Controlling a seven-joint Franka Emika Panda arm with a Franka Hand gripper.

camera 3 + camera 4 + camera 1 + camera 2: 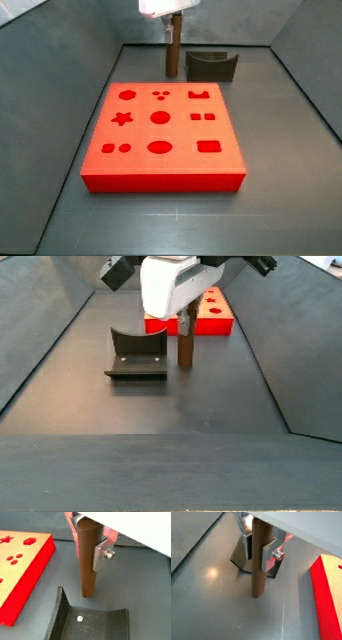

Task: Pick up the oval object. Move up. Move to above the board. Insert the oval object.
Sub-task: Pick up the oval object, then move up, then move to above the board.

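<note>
The oval object (86, 572) is a tall brown peg standing upright beside the dark fixture (87, 619). My gripper (87, 548) is shut on its upper part, with a silver finger (101, 554) pressed to its side. The peg's lower end is at or just above the grey floor; I cannot tell which. It also shows in the other wrist view (260, 574) and in both side views (173, 55) (187, 346). The red board (160, 125) with shaped cut-outs lies flat on the floor, apart from the peg, and its oval hole (159, 146) is empty.
The fixture (211, 66) stands right next to the peg, to the peg's right in one side view. Sloping grey walls (80, 70) enclose the floor. The board's edge (328, 597) lies close to the peg.
</note>
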